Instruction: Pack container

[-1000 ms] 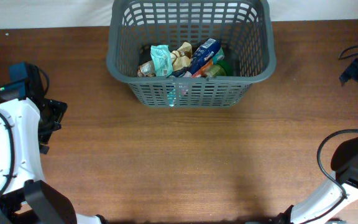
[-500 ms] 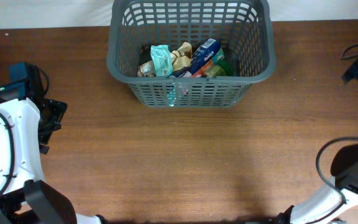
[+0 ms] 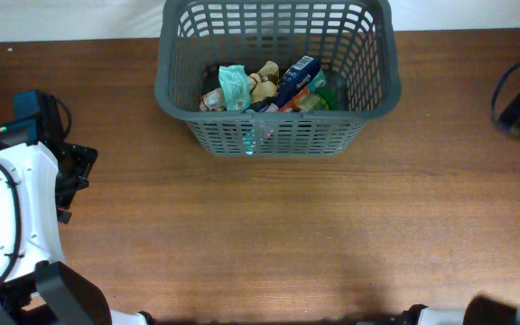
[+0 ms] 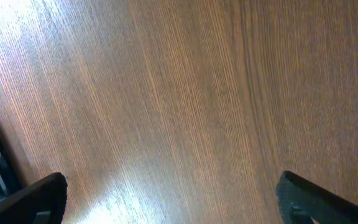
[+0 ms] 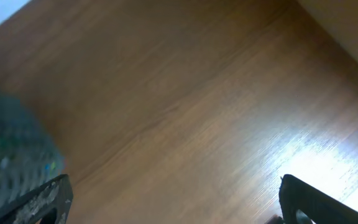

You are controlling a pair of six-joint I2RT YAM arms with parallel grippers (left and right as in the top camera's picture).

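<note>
The near table (image 3: 269, 244) carries nothing loose. At mid-depth, the left pincer (image 4: 173, 208) and the right pincer (image 5: 173, 208) hover spread and empty over bare wood. Far centre, the container (image 3: 278, 137) holds several snack packets (image 3: 283, 83), so packing looks essentially finished.

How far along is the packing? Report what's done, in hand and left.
Done: a teal packet, a blue packet and others lie in the basket. In hand: nothing; the left gripper and right gripper hang over bare table, jaws wide and empty. Left: no loose item shows on the table, so the packing looks finished, as far as these views reach.
</note>
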